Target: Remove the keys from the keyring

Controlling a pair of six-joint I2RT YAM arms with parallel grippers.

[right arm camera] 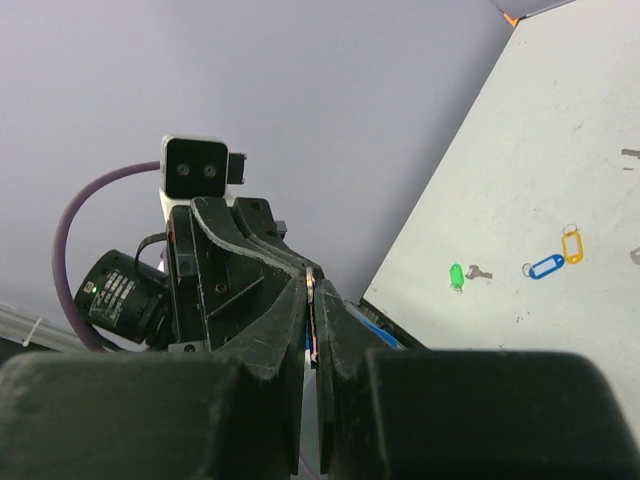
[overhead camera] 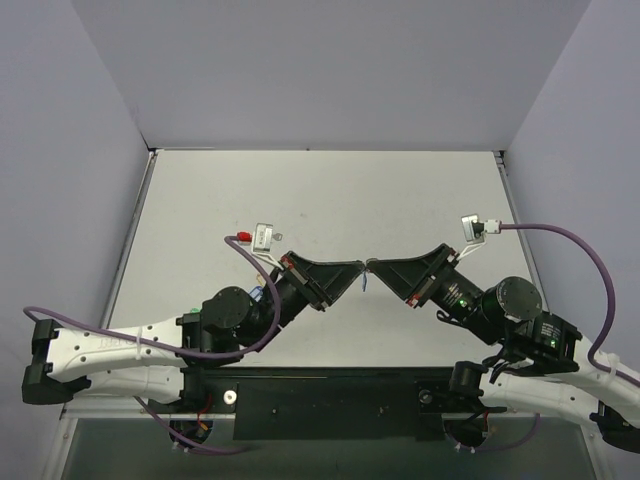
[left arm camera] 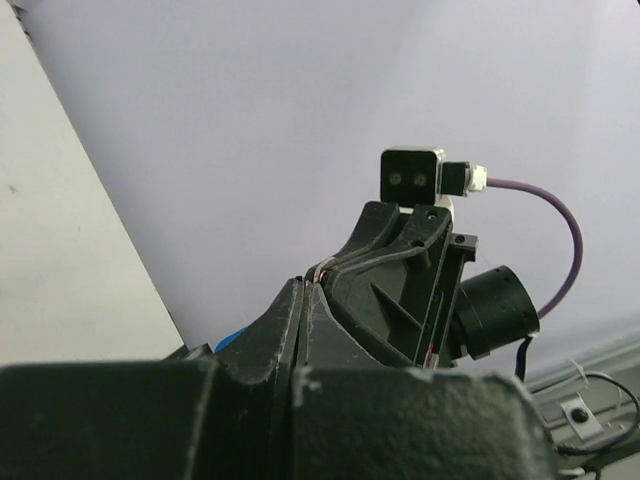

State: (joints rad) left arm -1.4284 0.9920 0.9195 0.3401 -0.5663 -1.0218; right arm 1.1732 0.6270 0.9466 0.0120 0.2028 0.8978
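My left gripper (overhead camera: 357, 267) and right gripper (overhead camera: 376, 267) meet tip to tip above the table's near middle. The blue tag of the keyring (overhead camera: 365, 283) hangs just below the tips. In the left wrist view my left gripper (left arm camera: 304, 284) is shut on the keyring's thin metal ring (left arm camera: 325, 267), which runs over to the right gripper's tips. In the right wrist view my right gripper (right arm camera: 313, 277) is shut on a thin flat silver piece seen edge-on, apparently the key (right arm camera: 312, 280). Most of the key is hidden between the fingers.
In the right wrist view the white table (right arm camera: 560, 150) carries a green tag (right arm camera: 457, 273) with a loose small key (right arm camera: 480, 270) beside it, another blue tag (right arm camera: 545, 267) and a yellow tag (right arm camera: 571, 245). Grey walls enclose the table (overhead camera: 320, 200).
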